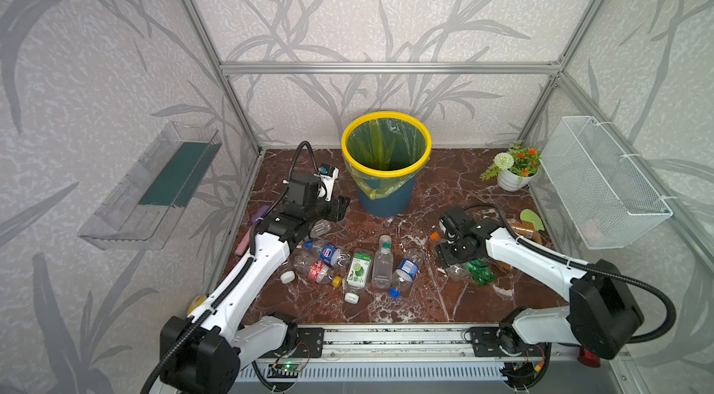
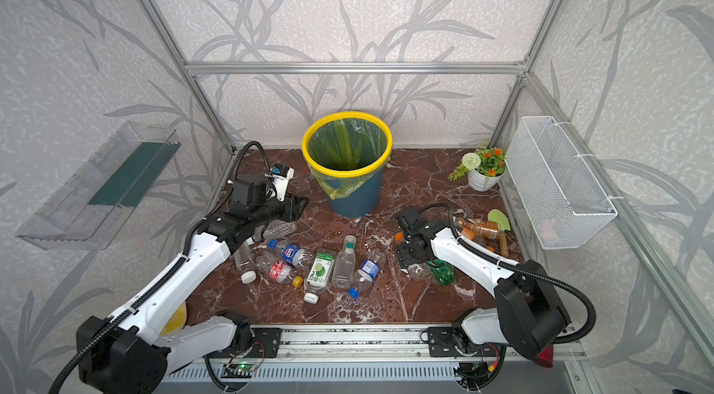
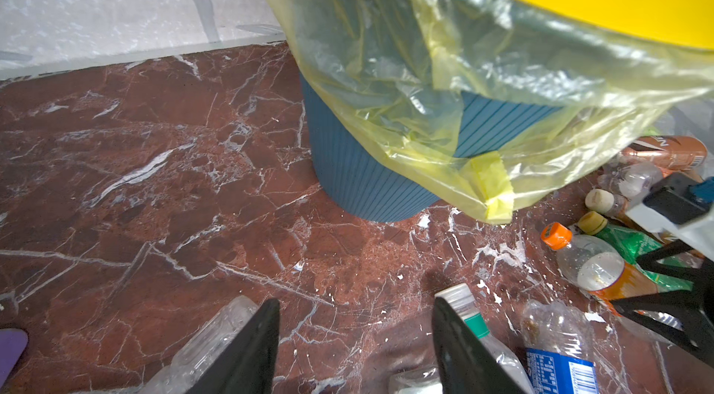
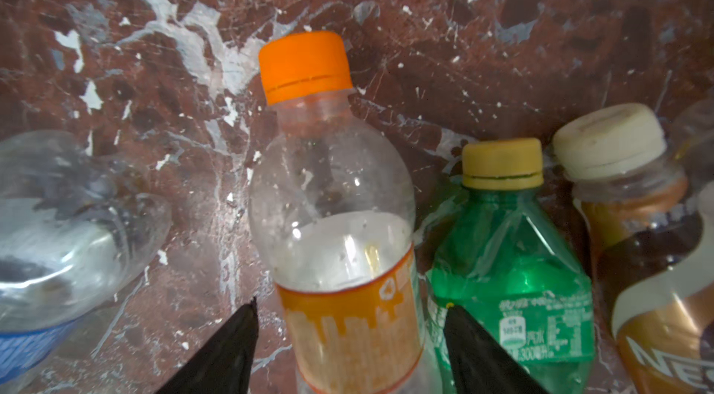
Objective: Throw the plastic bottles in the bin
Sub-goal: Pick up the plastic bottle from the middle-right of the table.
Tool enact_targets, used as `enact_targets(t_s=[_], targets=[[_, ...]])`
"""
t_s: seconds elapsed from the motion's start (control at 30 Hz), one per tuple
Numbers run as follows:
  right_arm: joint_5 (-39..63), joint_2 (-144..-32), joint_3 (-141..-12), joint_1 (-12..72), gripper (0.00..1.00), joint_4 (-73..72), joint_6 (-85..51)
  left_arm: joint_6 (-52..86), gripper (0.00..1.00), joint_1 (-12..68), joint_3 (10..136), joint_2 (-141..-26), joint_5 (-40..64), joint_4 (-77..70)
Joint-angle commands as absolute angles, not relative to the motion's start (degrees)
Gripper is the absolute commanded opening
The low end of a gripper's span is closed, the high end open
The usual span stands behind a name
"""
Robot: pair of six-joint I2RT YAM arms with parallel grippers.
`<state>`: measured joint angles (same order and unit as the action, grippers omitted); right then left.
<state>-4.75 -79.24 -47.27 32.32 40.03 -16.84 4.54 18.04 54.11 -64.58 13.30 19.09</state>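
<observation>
The bin, dark blue with a yellow rim and a yellow-green liner, stands at the back middle of the floor in both top views. My left gripper hovers just left of it, open with nothing between its fingers. Several plastic bottles lie in a row at the front middle. My right gripper is low over an orange-capped bottle. Its open fingers straddle the orange label with a gap on each side. A green bottle and a brown bottle lie beside it.
A potted plant stands at the back right. A white wire basket hangs on the right wall and a clear tray on the left wall. A purple item and a pink one lie along the left edge.
</observation>
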Motion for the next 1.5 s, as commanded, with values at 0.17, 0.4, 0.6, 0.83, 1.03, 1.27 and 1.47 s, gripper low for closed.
enact_targets(t_s=[0.17, 0.4, 0.6, 0.83, 1.03, 1.27, 1.47], targets=[[-7.87, -85.23, -52.29, 34.44, 0.71, 37.79, -14.17, 3.58, 0.63, 18.28, 53.17, -62.78, 15.32, 17.85], [-11.31, -90.99, -55.48, 37.16, 0.67, 40.13, -16.52, 3.43, 0.63, 18.28, 53.41, -62.27, 14.78, 18.4], [-10.64, -91.58, -54.1, 37.62, 0.65, 39.84, -19.85, 3.34, 0.63, 18.29, 53.44, -62.14, 14.76, 18.67], [-12.42, -92.45, -53.0, 38.41, 0.72, 40.08, -22.2, 3.4, 0.63, 18.27, 53.53, -62.16, 15.27, 18.79], [-14.82, -93.69, -54.61, 38.49, 0.67, 42.76, -25.56, 3.25, 0.63, 18.28, 53.45, -61.87, 15.16, 18.98], [-16.84, -83.49, -55.19, 38.92, 0.54, 42.62, -25.63, 2.99, 0.63, 18.24, 53.27, -62.23, 14.37, 19.1], [-17.42, -60.05, -55.75, 40.06, 0.53, 34.02, -17.92, 3.14, 0.63, 18.3, 53.08, -62.58, 13.3, 18.89]])
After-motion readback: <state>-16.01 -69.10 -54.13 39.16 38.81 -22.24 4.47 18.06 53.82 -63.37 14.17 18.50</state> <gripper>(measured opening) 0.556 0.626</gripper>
